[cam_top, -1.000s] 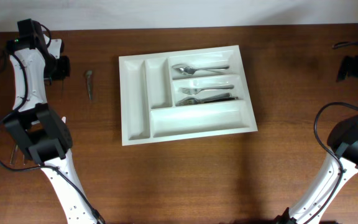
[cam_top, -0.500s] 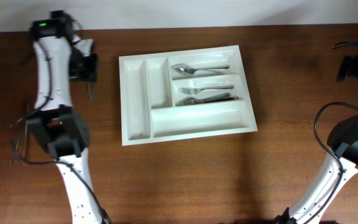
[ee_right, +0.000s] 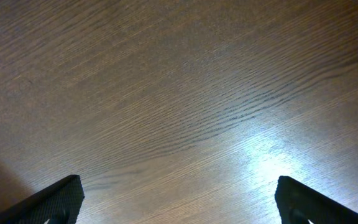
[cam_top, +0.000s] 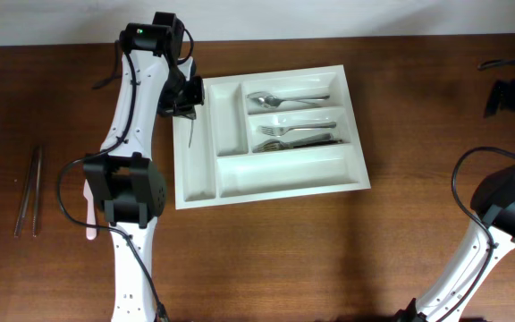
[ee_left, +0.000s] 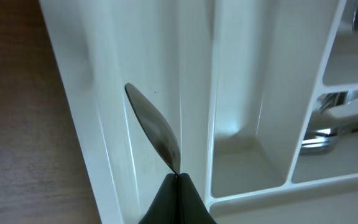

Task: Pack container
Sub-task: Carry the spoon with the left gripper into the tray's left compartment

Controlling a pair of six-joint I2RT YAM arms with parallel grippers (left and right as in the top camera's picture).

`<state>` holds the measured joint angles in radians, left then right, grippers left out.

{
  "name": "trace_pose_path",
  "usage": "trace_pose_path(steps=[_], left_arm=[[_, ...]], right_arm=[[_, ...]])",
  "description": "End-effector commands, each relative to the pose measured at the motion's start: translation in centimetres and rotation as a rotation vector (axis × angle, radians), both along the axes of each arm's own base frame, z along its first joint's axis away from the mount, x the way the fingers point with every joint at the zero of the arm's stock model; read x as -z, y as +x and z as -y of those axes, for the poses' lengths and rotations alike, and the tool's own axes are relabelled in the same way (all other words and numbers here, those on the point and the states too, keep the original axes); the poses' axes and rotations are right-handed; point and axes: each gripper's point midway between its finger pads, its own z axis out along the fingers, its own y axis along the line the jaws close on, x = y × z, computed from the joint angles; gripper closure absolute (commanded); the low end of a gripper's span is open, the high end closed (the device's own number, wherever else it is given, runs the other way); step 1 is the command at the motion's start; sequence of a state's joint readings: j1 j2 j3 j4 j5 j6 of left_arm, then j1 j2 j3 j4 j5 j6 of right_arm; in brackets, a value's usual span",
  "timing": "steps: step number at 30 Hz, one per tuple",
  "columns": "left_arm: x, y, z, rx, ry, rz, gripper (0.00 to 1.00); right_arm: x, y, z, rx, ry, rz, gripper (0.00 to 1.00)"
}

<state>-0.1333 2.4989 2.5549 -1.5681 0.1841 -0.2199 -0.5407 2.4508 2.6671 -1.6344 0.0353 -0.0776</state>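
Observation:
The container [cam_top: 284, 170] is a large white tray in the middle of the table. My left gripper [cam_top: 187, 109] hangs over its left edge, shut on a small metal utensil [cam_top: 189, 132]. In the left wrist view the utensil [ee_left: 154, 127] sticks out from the closed fingertips [ee_left: 178, 177] and points down over the leftmost narrow compartment [ee_left: 114, 124]. My right gripper [ee_right: 179, 202] stands wide open over bare wood at the far right of the table, with nothing between its fingers [ee_right: 58, 199].
Spoons [cam_top: 289, 97] and forks [cam_top: 295, 134] lie in the tray's two upper crosswise compartments. Two thin sticks [cam_top: 27, 192] lie on the table at the far left. A pink item [cam_top: 89, 215] shows beside the left arm's base.
My left gripper took the small utensil from the table left of the tray and swung right with it, to above the tray's left edge. The right arm stayed still.

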Motion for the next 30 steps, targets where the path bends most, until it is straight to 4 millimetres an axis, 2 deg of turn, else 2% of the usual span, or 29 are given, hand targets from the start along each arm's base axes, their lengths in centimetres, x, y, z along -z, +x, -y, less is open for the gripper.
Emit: trace_pose_path(steps=[1,8,11,19,23,26,30], left_arm=[[-0.2,0.5,-0.3,-0.091,-0.006,0.001,0.98],[-0.2,1.1,-0.5,-0.118,-0.003,0.022,0.98],[-0.2,1.2,-0.5,-0.117,-0.004,0.026,0.92],[-0.1,1.2,-1.1,-0.119,0.034,0.03,0.9],[-0.1,1.4,-1.2,-0.066,0.04,0.048,0.75],[-0.2,1.7,-1.6,-0.033,0.047,0.065,0.5],[-0.1,2.2,-3.6,-0.059,0.099,0.081,0.39]], right_arm=[[-0.1,0.1,-0.3,0.003,0.005,0.004,0.01],[-0.1,0.1,-0.3,0.003,0.005,0.004,0.01],[-0.1,0.1,-0.3,0.003,0.005,0.004,0.02],[-0.1,0.1,-0.3,0.003,0.005,0.004,0.01],[-0.1,0.1,-0.3,0.003,0.005,0.004,0.01],[-0.1,0.1,-0.3,0.003,0.005,0.004,0.0],[-0.1,0.1,-0.3,0.003,0.005,0.004,0.01]])
